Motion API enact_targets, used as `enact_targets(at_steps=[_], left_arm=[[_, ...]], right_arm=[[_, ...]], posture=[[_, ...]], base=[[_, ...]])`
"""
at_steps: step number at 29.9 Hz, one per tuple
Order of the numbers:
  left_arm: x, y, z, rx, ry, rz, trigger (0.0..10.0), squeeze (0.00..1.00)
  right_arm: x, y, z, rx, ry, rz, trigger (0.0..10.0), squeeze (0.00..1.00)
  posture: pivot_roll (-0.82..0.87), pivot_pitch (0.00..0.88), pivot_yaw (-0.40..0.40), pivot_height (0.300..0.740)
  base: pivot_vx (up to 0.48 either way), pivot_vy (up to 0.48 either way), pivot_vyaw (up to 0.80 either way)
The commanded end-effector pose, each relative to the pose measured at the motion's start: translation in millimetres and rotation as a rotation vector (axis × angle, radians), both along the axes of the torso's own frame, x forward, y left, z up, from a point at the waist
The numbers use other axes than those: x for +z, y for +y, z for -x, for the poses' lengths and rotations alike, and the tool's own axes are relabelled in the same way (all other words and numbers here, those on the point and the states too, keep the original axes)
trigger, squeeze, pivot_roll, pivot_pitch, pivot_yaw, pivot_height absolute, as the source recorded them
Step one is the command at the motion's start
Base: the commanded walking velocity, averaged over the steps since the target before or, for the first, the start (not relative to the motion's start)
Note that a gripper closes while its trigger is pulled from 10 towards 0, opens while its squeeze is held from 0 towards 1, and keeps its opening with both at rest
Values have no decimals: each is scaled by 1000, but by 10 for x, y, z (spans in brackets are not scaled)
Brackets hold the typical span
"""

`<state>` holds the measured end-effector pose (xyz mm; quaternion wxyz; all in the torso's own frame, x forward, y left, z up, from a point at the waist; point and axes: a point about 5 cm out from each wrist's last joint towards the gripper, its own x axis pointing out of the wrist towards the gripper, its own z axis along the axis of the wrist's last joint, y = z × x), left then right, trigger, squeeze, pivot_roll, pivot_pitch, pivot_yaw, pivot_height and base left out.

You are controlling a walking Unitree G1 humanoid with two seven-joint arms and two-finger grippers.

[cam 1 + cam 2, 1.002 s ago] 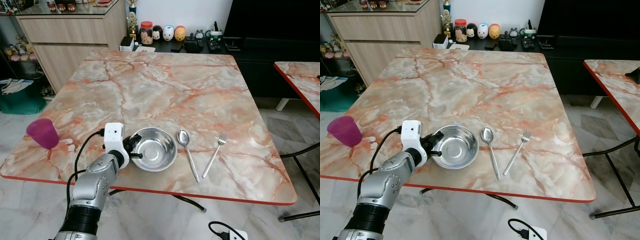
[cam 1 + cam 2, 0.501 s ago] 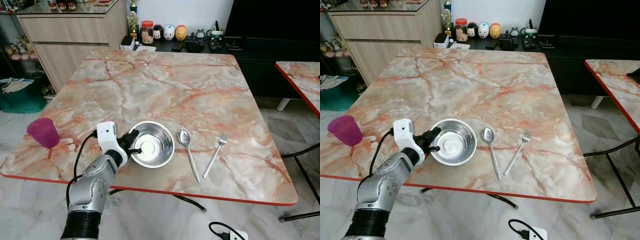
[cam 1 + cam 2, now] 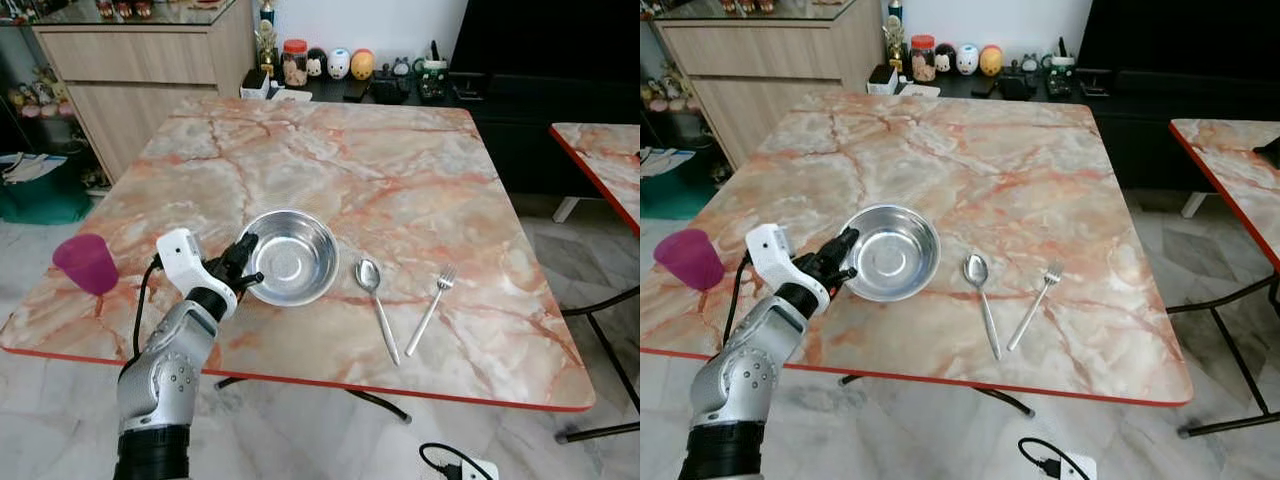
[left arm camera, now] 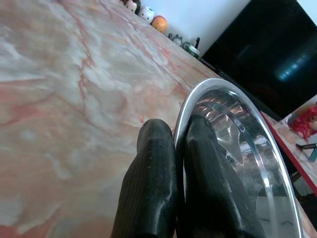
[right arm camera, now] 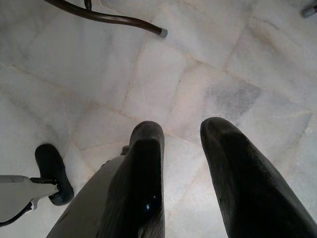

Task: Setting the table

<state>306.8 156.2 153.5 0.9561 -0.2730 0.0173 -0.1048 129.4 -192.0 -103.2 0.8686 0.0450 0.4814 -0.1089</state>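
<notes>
The steel bowl (image 3: 287, 257) is held at its left rim, pinched by the left gripper (image 3: 243, 263), left of the spoon (image 3: 375, 300). It is judged light, rigid, slippery. The right gripper (image 5: 184, 148) hangs parted over floor.

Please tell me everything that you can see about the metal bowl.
The bowl is round, shiny and looks like steel, with a thin rim and nothing inside. It is held up above the marble table, tilted a little, near the front edge. The left gripper is shut on its rim, one finger inside and one outside. A spoon lies apart to its right.
</notes>
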Motion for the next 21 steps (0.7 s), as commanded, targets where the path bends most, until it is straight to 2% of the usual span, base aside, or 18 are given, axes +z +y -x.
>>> enact_targets(at_steps=[1,12,21], left_arm=[[47,8,22,2,-28,-21,10000,0],[89,-80,4,-16,-57,-44,10000,0],[74,-89,-3,-16,-53,-52,10000,0]], right_arm=[[1,-27,7,1,2,11,10000,0],[4,-36,5,-1,-1,11,10000,0],[4,-39,5,3,-2,10,10000,0]], posture=[[59,0,-35,740],[52,0,-39,740],[48,0,-38,740]], base=[[0,0,0],[0,0,0],[0,-216,0]])
